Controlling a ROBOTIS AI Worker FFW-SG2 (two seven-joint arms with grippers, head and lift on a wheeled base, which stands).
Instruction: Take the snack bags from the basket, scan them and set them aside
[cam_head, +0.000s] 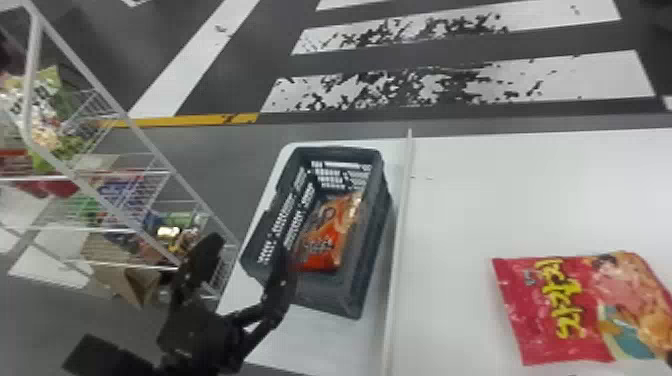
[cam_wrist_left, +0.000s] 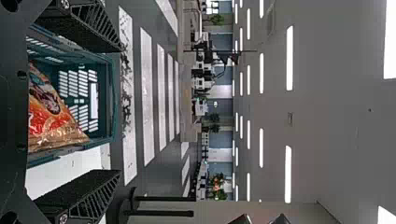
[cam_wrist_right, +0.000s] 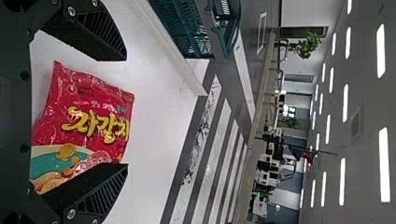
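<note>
Head view looks down; all views share the basket (cam_head: 327, 299).

You see big yellow Korean lettering (cam_wrist_right: 98, 122) on the red bag (cam_wrist_right: 56, 109); the orange bag's (cam_head: 327, 241) dark lettering is blurred.
</note>
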